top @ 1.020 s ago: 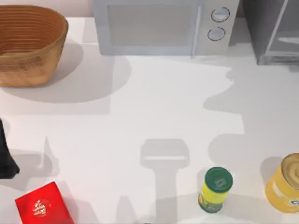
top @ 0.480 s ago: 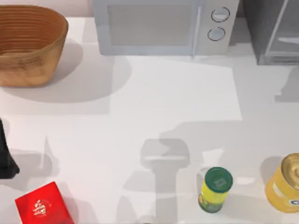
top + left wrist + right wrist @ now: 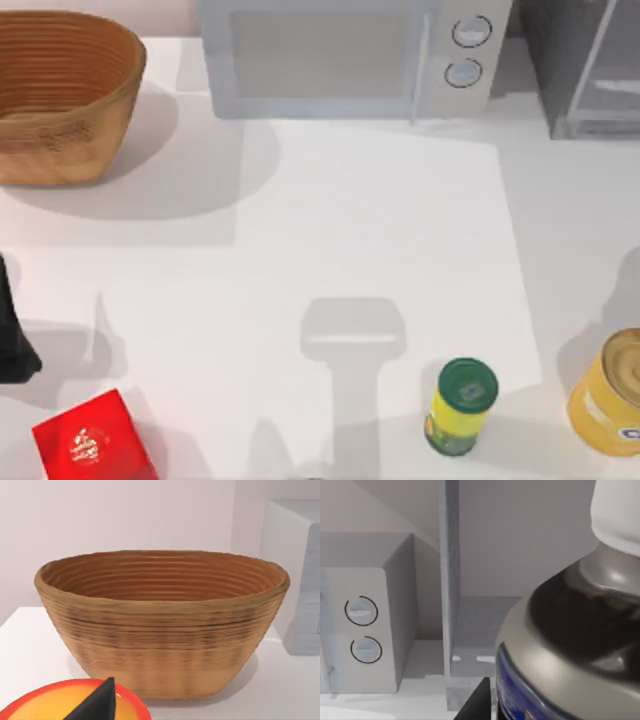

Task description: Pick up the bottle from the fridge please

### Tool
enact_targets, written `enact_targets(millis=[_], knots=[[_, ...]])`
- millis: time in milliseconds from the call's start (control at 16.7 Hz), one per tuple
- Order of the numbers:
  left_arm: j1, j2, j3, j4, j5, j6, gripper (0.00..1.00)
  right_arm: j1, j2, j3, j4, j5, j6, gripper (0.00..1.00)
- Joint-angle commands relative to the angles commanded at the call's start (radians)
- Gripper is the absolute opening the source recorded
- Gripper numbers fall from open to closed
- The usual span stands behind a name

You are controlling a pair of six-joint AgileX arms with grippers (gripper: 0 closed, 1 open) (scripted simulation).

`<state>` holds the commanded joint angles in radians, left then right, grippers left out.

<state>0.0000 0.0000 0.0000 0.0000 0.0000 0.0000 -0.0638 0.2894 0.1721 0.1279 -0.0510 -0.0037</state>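
The bottle (image 3: 570, 630) looms close in the right wrist view, tilted, with a white cap, a dark neck and a blue label on its body. One dark finger of my right gripper (image 3: 476, 702) lies against its side, and the gripper is shut on the bottle. Behind it stands the fridge (image 3: 449, 580), with a pale door frame and an open grey interior. From above, the fridge (image 3: 585, 65) stands at the table's back right corner. My left arm (image 3: 10, 330) is parked at the left edge.
A white microwave (image 3: 340, 55) with two dials stands at the back, left of the fridge. A woven basket (image 3: 65, 95) sits back left. A red box (image 3: 90, 440), a green-lidded container (image 3: 460, 405) and a yellow can (image 3: 610, 395) line the front.
The arm's shadow over the right half of the table has drawn off to the right edge. No object on the table has moved.
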Motion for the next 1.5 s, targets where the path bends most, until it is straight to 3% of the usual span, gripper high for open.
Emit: enact_targets(millis=[360, 840, 1140, 1500], knots=[[0.000, 0.000, 0.000, 0.000, 0.000, 0.000, 1.00, 0.061, -0.280, -0.166, -0.124, 0.049, 0.003, 0.00], [0.000, 0.000, 0.000, 0.000, 0.000, 0.000, 1.00, 0.067, -0.253, -0.151, -0.092, 0.058, 0.005, 0.00], [0.000, 0.000, 0.000, 0.000, 0.000, 0.000, 1.00, 0.132, 0.006, -0.031, 0.148, 0.127, 0.018, 0.00], [0.000, 0.000, 0.000, 0.000, 0.000, 0.000, 1.00, 0.276, 0.622, 0.117, 0.483, 0.270, 0.049, 0.00]])
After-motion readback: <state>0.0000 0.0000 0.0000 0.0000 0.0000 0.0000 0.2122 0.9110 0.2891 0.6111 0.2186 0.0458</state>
